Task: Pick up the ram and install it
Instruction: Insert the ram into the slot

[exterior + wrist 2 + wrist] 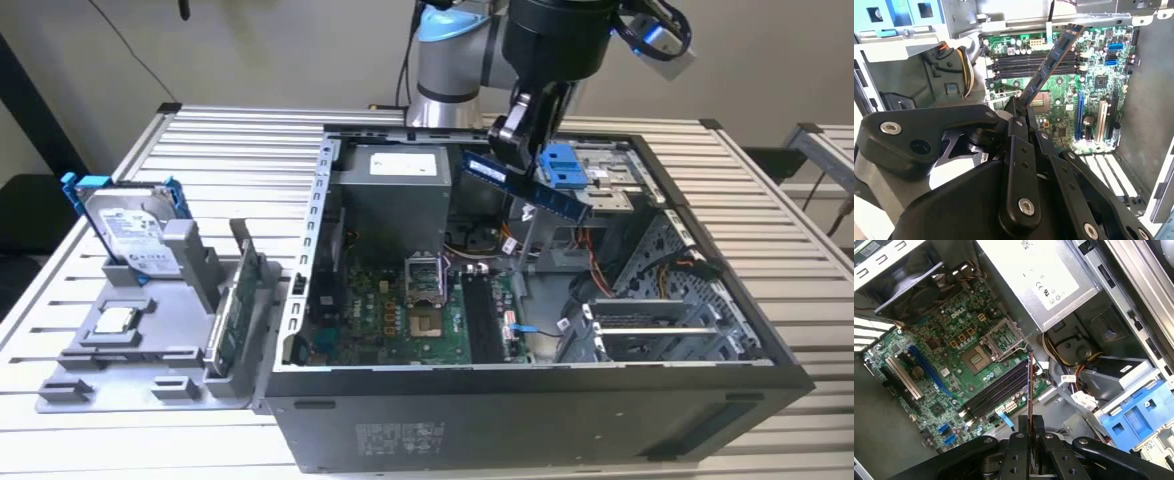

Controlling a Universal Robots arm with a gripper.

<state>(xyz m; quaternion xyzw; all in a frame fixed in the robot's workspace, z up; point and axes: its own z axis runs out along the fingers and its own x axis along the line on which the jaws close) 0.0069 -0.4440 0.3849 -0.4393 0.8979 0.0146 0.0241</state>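
"While the gripper (514, 140) hangs over the open case (534, 420), where is the ram (527, 187)?"

"Clamped in its grip, tilted above the motherboard (387, 310). The first wrist view has it edge-on over the slots (996, 390) and shows the supply's (1054, 310) white printed label (1049, 285)."

Slatted metal surface (227, 140); open tower case (534, 420) lying on its side on it, side panel off; green motherboard (367, 325) flat on the case floor; bare processor socket (434, 322) near its middle, long dark slots (478, 315) just beside it; grey power supply (394, 180) at the far end; blue bracket (563, 165) to its right in the exterior view. Left of the case, grey holder (134, 340); silver hard drive (134, 235) upright in a blue frame; green circuit board (238, 310) on edge near the case wall; small square chip (118, 320) lying flat.
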